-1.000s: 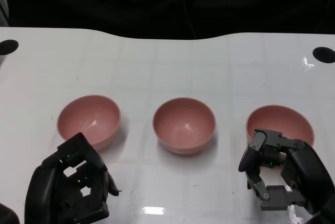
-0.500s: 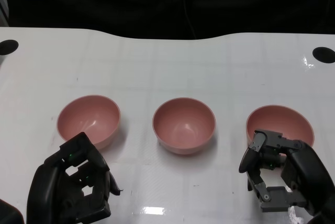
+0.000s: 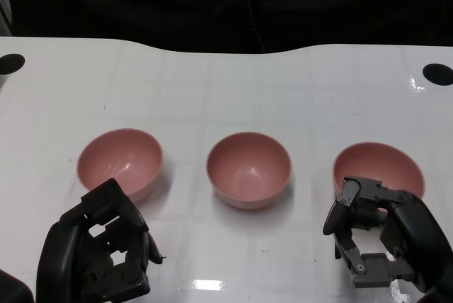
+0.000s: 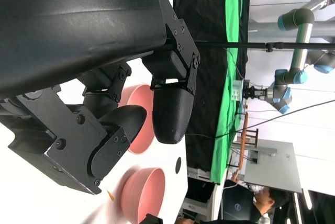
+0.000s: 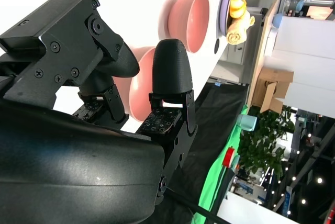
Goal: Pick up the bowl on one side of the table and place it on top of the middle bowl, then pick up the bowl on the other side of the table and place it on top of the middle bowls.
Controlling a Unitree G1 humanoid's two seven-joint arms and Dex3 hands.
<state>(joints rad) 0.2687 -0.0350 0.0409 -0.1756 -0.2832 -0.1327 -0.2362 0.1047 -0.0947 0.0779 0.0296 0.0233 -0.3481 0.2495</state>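
**Both robot hands empty at the near edge; three bowls in a row**

The left robot hand (image 3: 95, 253) sits at the near left of the surface (image 3: 226, 90), fingers closed around nothing. Its fingertips lie just short of the left bowl (image 3: 120, 161) and do not grip it. In the left wrist view the black fingers (image 4: 170, 109) hang above the white surface with a pink bowl visible beyond them and a second pink bowl further along.

The right robot hand (image 3: 382, 236) sits at the near right, fingers nearly closed and holding nothing. In the head view its upper fingers overlap the near rim of the right bowl (image 3: 379, 165); whether they touch the rim cannot be told. The right wrist view shows the fingers (image 5: 170, 75) nearly closed in front of one pink bowl, with another pink bowl beyond.

The middle bowl (image 3: 249, 168) stands upright between the two side bowls, apart from each. All three bowls are pink, upright, empty and unstacked, in one row across the white surface.

Two black round marks (image 3: 437, 73) lie at the far corners of the surface.
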